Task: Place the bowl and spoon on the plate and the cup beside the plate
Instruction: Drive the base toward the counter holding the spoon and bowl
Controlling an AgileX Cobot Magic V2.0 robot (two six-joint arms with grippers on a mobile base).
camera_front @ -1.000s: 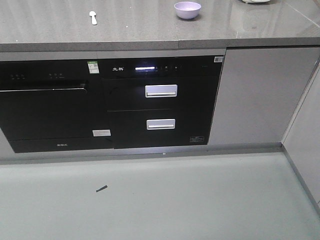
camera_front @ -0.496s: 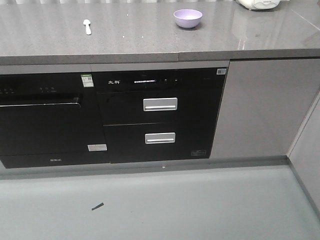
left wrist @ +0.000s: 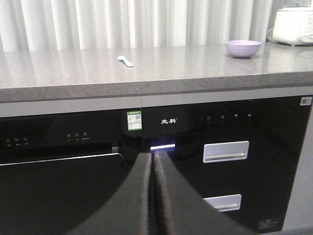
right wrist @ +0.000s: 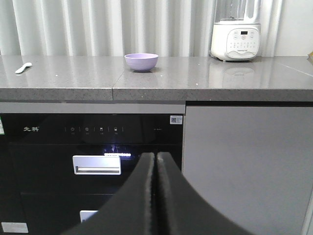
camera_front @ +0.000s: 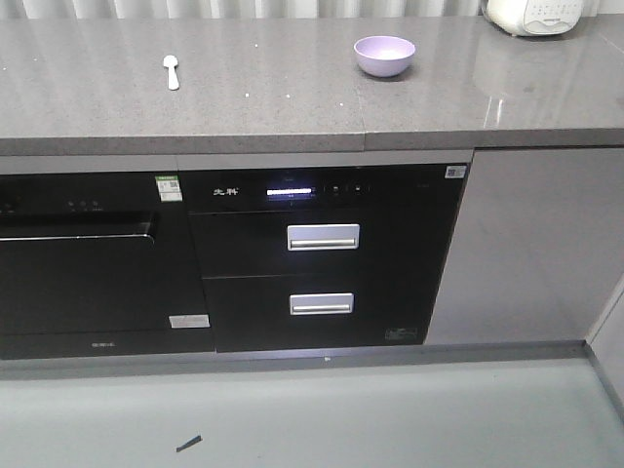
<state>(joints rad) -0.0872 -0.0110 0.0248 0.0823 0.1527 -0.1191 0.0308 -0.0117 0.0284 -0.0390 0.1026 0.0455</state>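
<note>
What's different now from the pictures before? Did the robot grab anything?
Only the view shifted: the counter sits lower in the front picture, so more of it and the white appliance show. Nothing was grabbed. The bowl and spoon lie in their same spots, apart.

The bowl [camera_front: 384, 55] and spoon [camera_front: 172, 71] look like smooth plastic. The countertop [camera_front: 292, 107] is polished, speckled grey stone. Mid-frame, the appliance fronts [camera_front: 244, 249] are glossy black with brushed-metal handles [camera_front: 323, 237]; at right, the cabinet door [camera_front: 531, 253] is matt.
</note>
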